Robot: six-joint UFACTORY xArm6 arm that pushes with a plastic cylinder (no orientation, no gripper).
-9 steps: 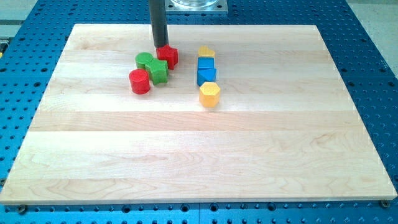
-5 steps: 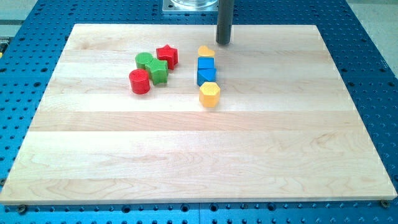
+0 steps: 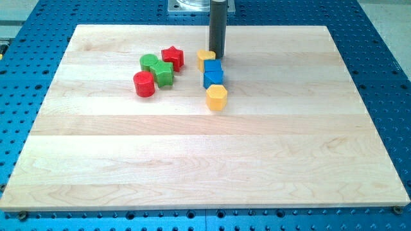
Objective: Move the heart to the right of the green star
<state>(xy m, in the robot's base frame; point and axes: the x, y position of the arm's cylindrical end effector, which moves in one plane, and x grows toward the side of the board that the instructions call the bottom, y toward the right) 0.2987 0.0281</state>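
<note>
The yellow heart [image 3: 205,59] lies near the view's top centre, at the head of a column of blocks. My tip [image 3: 217,56] stands against the heart's right side, just above the upper blue block [image 3: 214,67]. The green star [image 3: 163,74] lies to the view's left of the heart, in a cluster with a red star [image 3: 172,57], a green round block [image 3: 149,62] and a red cylinder [image 3: 144,84]. The heart is apart from the red star, with a small gap between them.
Below the upper blue block lies a second blue block [image 3: 213,79], then a yellow hexagon [image 3: 216,97]. All blocks rest on a wooden board [image 3: 205,160] set on a blue perforated table [image 3: 385,77].
My tip went from the red star to the board's top right of centre, then came down-left against the heart. The heart has shifted slightly to the view's left.
</note>
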